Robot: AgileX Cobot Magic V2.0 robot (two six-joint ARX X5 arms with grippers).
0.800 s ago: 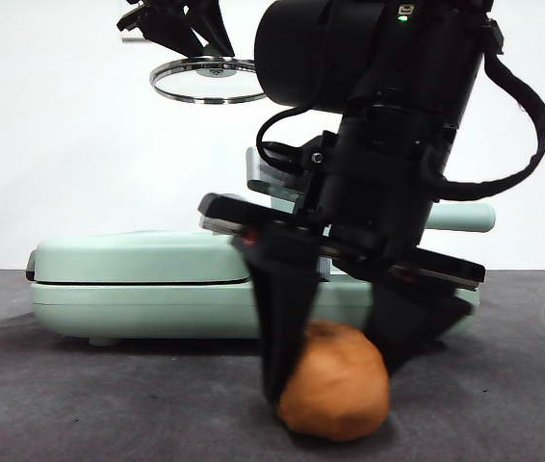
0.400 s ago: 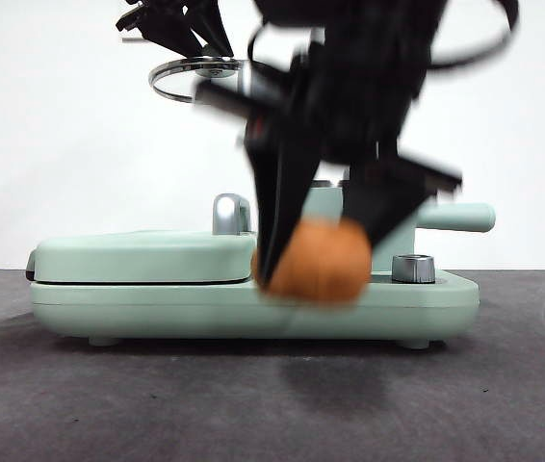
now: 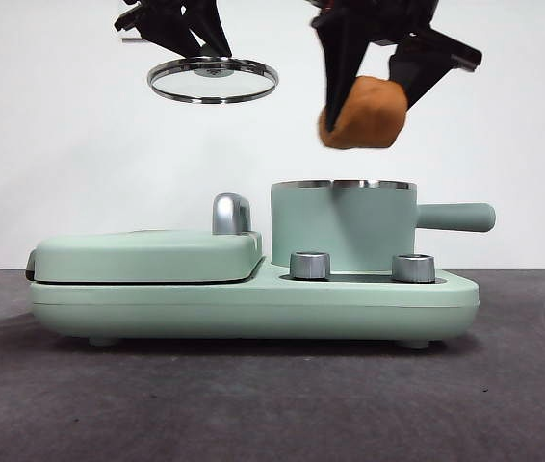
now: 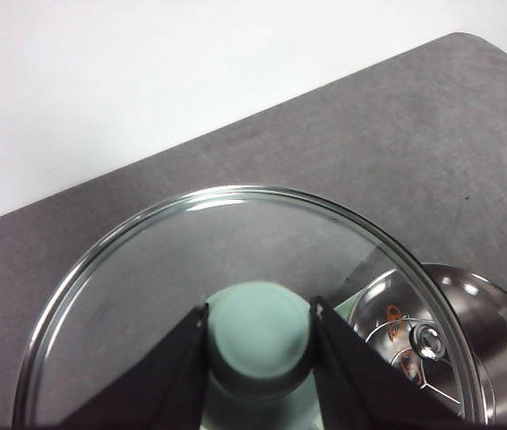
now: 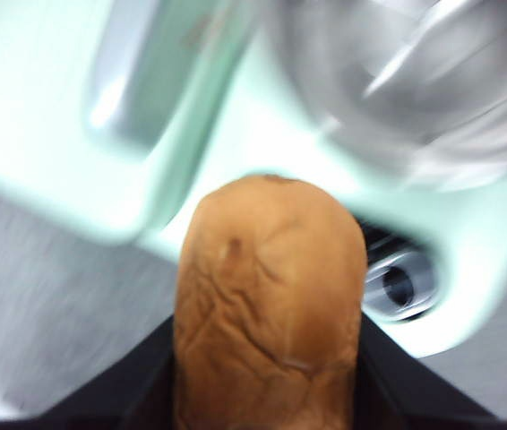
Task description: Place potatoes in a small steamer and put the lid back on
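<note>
Lifted potato (image 3: 364, 114) now hangs above steamer (image 3: 343, 226).

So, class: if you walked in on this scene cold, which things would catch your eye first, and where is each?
First the orange-brown potato, clamped in the right gripper in mid-air just above the open mint-green steamer pot. Next the glass lid, which the left gripper holds by its knob, high over the flat grill cover beside the pot.

The oblong, smooth potato (image 3: 364, 114) is orange-brown (creased darker in places). The small cylindrical steamer pot (image 3: 342, 231) is mint green under a steel-grey rim, and the round clear glass lid (image 3: 213, 80) has a silvery rim and mint-green knob (image 4: 260, 333).
</note>
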